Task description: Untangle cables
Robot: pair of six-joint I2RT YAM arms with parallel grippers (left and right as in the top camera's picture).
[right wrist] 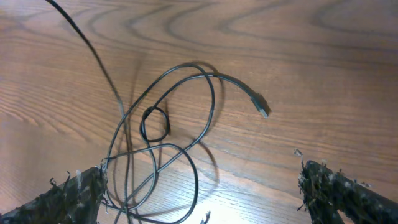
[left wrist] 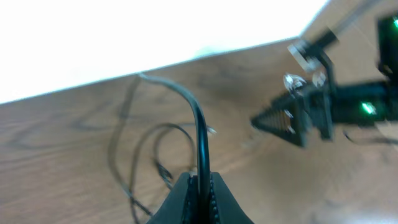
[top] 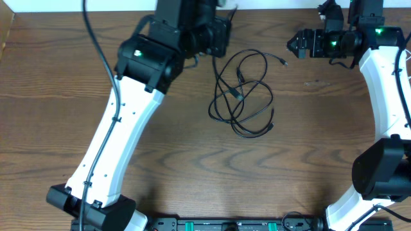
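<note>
Thin black cables [top: 241, 96] lie in a tangle of loops on the wooden table, right of centre; they also show in the right wrist view [right wrist: 161, 130]. One plug end [top: 284, 62] sticks out to the right and shows in the right wrist view [right wrist: 262, 109]. My left gripper [top: 221, 40] is at the far edge, just left of the tangle, shut on one black cable [left wrist: 199, 130] that rises between its fingers [left wrist: 200, 186]. My right gripper [top: 292, 45] is open and empty, right of the tangle, its fingers [right wrist: 200, 173] wide apart above the bare table. I cannot make out a white cable.
The wooden table [top: 308, 147] stretches to the front. The left arm's white link [top: 122, 122] crosses the left half. The right arm [top: 385, 96] runs along the right edge. The table's far edge [left wrist: 186, 59] is close behind the left gripper.
</note>
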